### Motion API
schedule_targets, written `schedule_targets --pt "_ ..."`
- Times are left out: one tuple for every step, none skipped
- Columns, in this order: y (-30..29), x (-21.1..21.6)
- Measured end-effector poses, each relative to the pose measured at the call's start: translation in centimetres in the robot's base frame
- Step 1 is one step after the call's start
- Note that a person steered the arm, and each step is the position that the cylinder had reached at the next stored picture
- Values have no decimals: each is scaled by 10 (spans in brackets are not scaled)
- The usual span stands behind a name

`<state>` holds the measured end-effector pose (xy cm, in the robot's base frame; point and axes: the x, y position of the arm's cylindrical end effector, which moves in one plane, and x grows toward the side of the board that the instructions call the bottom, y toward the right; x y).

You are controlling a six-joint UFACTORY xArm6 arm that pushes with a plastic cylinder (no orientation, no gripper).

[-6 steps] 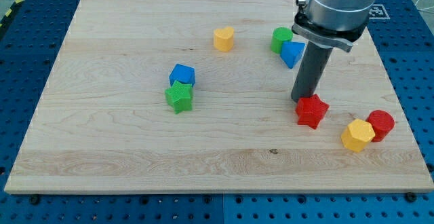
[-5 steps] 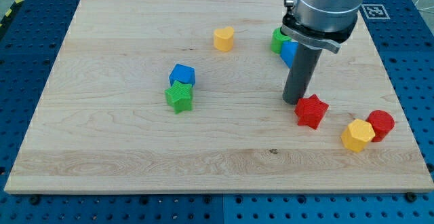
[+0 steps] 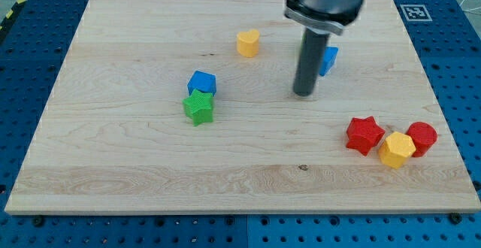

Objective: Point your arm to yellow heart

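Observation:
The yellow heart (image 3: pixel 248 43) lies near the top middle of the wooden board (image 3: pixel 135 165). My tip (image 3: pixel 303 94) rests on the board, below and to the right of the heart, well apart from it. The rod stands just left of a blue block (image 3: pixel 328 58), which it partly hides. No green block shows beside that blue one now; the rod covers that spot.
A blue block (image 3: pixel 201 83) sits against a green star (image 3: pixel 198 107) left of centre. At the lower right, a red star (image 3: pixel 365 134), a yellow hexagon (image 3: pixel 396 149) and a red cylinder (image 3: pixel 422 137) stand in a tight row.
My tip has moved left and up the view, away from the red star and toward the heart. The red star now lies further right, against the yellow hexagon.

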<state>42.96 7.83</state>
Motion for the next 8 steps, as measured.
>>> schedule_targets --pt "-46 -8" --pt "-93 -32" --pt "-118 -74" --pt "-128 -108" --pt "-119 -132" --pt "-92 -147" --pt "-57 -150" --pt "-54 -132"
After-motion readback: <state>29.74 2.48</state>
